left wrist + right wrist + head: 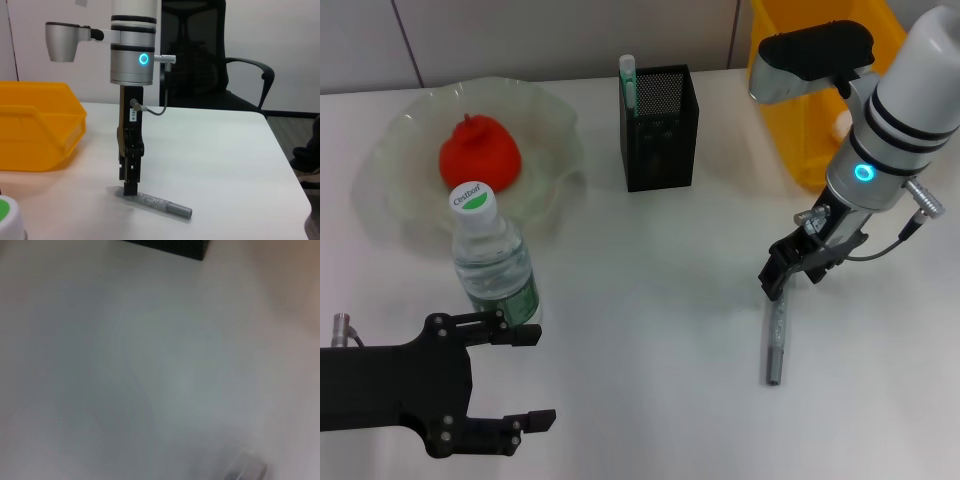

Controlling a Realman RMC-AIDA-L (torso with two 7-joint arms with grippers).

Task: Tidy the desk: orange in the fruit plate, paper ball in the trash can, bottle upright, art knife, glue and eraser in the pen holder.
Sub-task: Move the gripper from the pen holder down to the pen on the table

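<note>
Overhead, a white desk fills the scene. At the far right corner stands the yellow trash can, and at the far left sits the pale green fruit plate with the orange already resting in it. Between them, at the back, is the black mesh pen holder, with a white and green stick poking out of one corner. The bottle stands upright just in front of the plate.

Near it, low at the front left, the left gripper hovers idle with its fingers spread apart, clamped on nothing.

The right gripper points down at the far end of a slim grey art knife, which lies flat on the desk at the right. From the left wrist view its fingertips sit at that end, close to or touching the desk; they have not yet closed on the knife.

Judging from this, picking up the knife is the step in hand. It would go best with the fingers straddling the thin body squarely, closing firmly, and lifting straight up before carrying it across to the pen holder.
</note>
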